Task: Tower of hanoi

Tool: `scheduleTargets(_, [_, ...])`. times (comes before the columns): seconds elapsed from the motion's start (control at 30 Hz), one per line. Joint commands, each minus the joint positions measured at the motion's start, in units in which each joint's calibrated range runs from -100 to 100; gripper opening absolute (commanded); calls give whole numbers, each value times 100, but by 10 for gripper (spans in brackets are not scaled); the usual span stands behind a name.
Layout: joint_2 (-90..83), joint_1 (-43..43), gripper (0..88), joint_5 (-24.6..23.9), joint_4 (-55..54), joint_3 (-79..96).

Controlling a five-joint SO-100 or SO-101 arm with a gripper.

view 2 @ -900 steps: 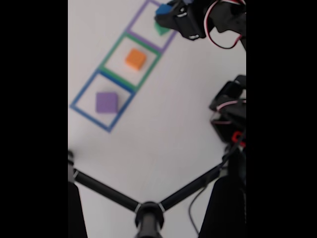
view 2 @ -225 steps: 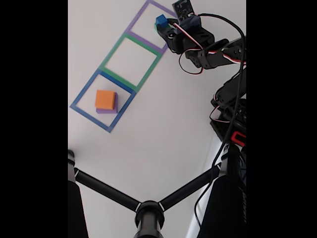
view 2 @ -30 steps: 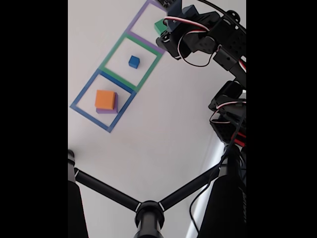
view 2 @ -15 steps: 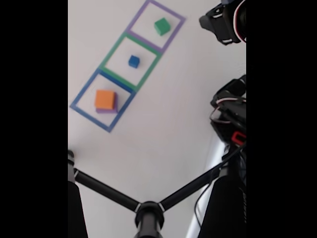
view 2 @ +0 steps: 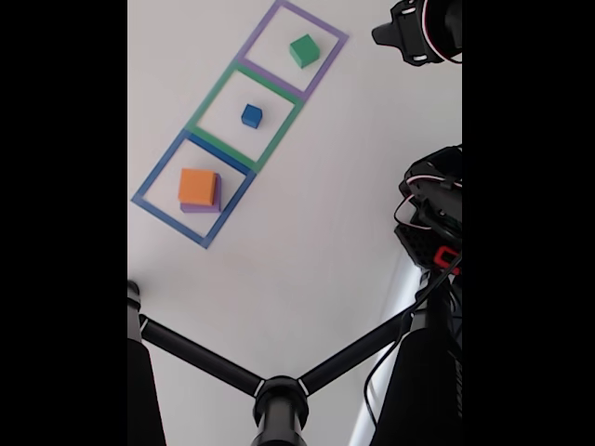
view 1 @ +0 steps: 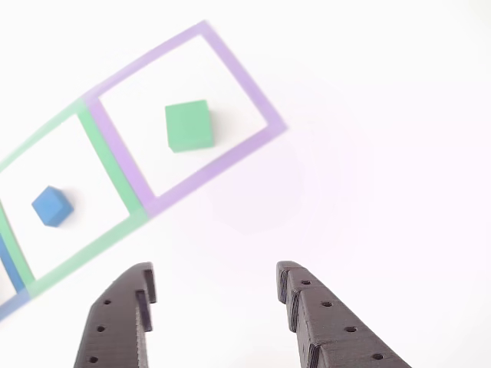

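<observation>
In the other view I see my gripper (view 1: 215, 295) with its black fingers spread apart and empty, above the white tabletop (view 1: 368, 153). The matte green square block (view 1: 189, 126) sits inside the purple tape outline (view 1: 249, 92); the small blue cube (view 1: 52, 205) sits in the green outline (view 1: 115, 149).

In the fixed view, the orange square block (view 2: 197, 186) rests on the purple block (view 2: 200, 206) (mostly covered) inside the blue outline (view 2: 153, 172). The arm (view 2: 423, 28) is at the top right.
</observation>
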Motion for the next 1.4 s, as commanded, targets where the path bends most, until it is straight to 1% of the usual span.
scheduleTargets(0.0, [-179,43,236,59,-1057,899])
scheduleTargets(0.1, [-251,43,262,59,-1932,1745])
scheduleTargets(0.2, [-284,43,280,59,-3081,2681])
scheduleTargets(0.27, [-243,53,288,59,-4085,3399])
scheduleTargets(0.37, [-90,72,308,59,-5875,4581])
scheduleTargets(0.43, [96,72,320,59,-6782,5090])
scheduleTargets(0.73, [1509,43,356,59,-9527,6081])
scheduleTargets(1.07, [3301,-235,357,59,-11705,6209])
scheduleTargets(1.37, [4391,-369,351,59,-12587,5927])
